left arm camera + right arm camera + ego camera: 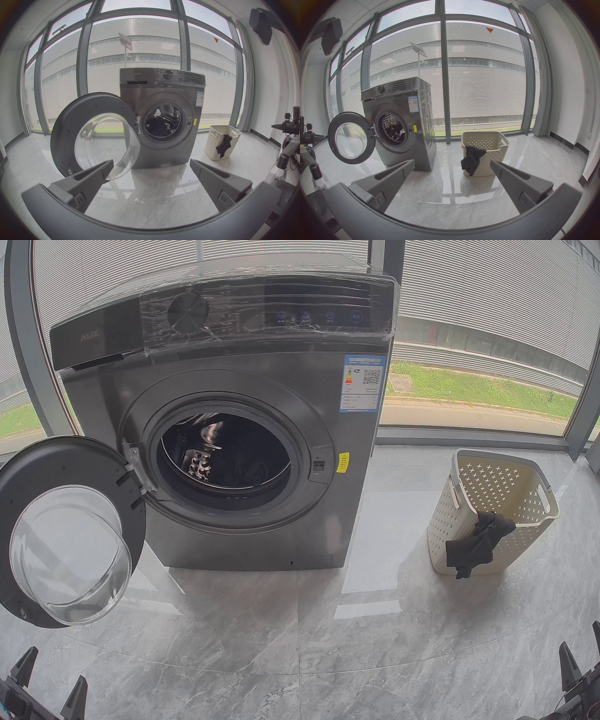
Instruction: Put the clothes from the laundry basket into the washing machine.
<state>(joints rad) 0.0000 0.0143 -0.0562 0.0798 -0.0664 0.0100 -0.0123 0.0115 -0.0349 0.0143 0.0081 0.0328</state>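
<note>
A grey front-loading washing machine (237, 427) stands ahead on the floor, its round door (65, 530) swung wide to the left and the drum (225, 455) exposed. To its right sits a cream laundry basket (500, 490) with a dark garment (478, 546) draped over its front rim. My left gripper (151, 168) is open and empty, low and well short of the machine (162, 115). My right gripper (451, 170) is also open and empty, low at the right, with the basket (486, 147) and garment (472, 159) ahead of it.
Grey marble floor (312, 627) stretches between me and the machine. Tall window walls (487, 334) run behind the machine and basket. The open door juts out into the left side of the floor space.
</note>
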